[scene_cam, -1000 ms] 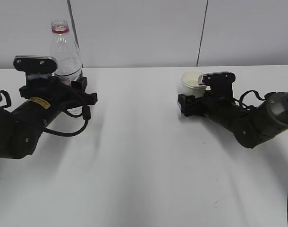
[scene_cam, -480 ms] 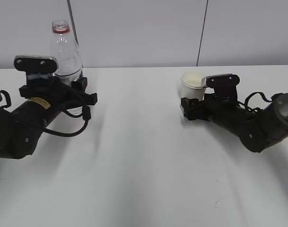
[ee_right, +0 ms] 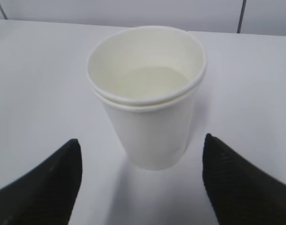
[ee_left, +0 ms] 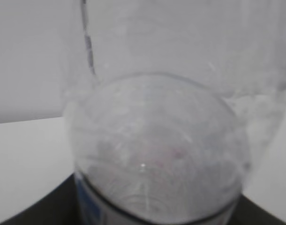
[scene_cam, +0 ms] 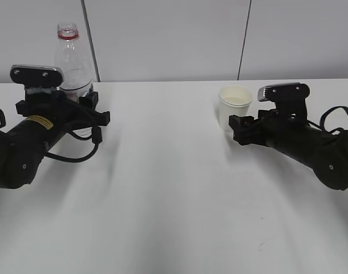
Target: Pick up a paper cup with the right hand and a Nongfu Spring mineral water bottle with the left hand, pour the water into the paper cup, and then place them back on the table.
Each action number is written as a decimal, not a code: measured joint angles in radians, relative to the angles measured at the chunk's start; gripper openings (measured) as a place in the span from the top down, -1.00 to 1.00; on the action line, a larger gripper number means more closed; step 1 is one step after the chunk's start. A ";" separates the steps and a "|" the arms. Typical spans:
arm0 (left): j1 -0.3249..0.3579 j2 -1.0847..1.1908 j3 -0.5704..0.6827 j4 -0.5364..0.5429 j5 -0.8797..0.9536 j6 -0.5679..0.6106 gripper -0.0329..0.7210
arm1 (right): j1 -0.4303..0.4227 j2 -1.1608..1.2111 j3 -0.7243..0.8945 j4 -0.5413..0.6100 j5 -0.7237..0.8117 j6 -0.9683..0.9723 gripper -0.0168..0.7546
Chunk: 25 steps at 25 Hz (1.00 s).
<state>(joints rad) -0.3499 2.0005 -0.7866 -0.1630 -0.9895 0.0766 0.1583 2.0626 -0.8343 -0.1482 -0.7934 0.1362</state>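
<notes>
The clear Nongfu Spring mineral water bottle [scene_cam: 74, 60] with its red neck ring stands upright at the far left, and my left gripper [scene_cam: 83, 109] is shut round its lower part, hiding the label. In the left wrist view the bottle [ee_left: 157, 150] fills the frame, with a dark finger [ee_left: 58, 216] at its base. The paper cup [scene_cam: 235, 105] stands on the white table [scene_cam: 174, 188] with water in it. My right gripper [scene_cam: 238, 122] is open, just in front of the cup and apart from it. In the right wrist view the cup [ee_right: 147, 103] stands beyond the open gripper [ee_right: 140, 187].
A light wall with vertical panel seams [scene_cam: 244, 40] rises behind the table's far edge. Black cables [scene_cam: 77, 157] loop under the left arm. A small dark mark [scene_cam: 261, 245] lies on the table at the front right.
My right gripper has drawn back from the cup to the right, leaving it standing. My left gripper and the bottle have shifted slightly left together.
</notes>
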 joint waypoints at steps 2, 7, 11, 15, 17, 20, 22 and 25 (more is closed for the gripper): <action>0.008 0.007 -0.001 0.000 -0.005 0.000 -0.04 | 0.000 -0.043 0.032 -0.002 0.000 0.000 -0.58; 0.014 0.060 -0.037 0.000 -0.006 -0.001 -0.04 | 0.000 -0.127 0.090 -0.002 0.001 0.000 -0.58; 0.014 0.093 -0.068 0.001 -0.005 -0.011 -0.04 | 0.000 -0.167 0.111 -0.004 0.002 0.000 -0.58; 0.014 0.110 -0.080 0.000 -0.004 -0.020 -0.04 | 0.000 -0.177 0.116 -0.004 0.004 0.000 -0.58; 0.014 0.118 -0.080 0.000 0.000 -0.022 -0.04 | 0.000 -0.177 0.117 -0.004 0.004 0.000 -0.58; 0.014 0.135 -0.082 -0.001 -0.019 -0.027 -0.04 | 0.000 -0.177 0.117 -0.004 0.004 0.000 -0.58; 0.014 0.147 -0.084 -0.001 -0.039 -0.028 -0.04 | 0.000 -0.177 0.117 -0.004 0.006 0.000 -0.58; 0.014 0.151 -0.088 -0.001 -0.047 -0.029 -0.04 | 0.000 -0.177 0.117 -0.004 0.006 0.000 -0.58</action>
<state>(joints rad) -0.3360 2.1517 -0.8745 -0.1639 -1.0360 0.0477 0.1583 1.8861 -0.7173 -0.1520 -0.7873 0.1362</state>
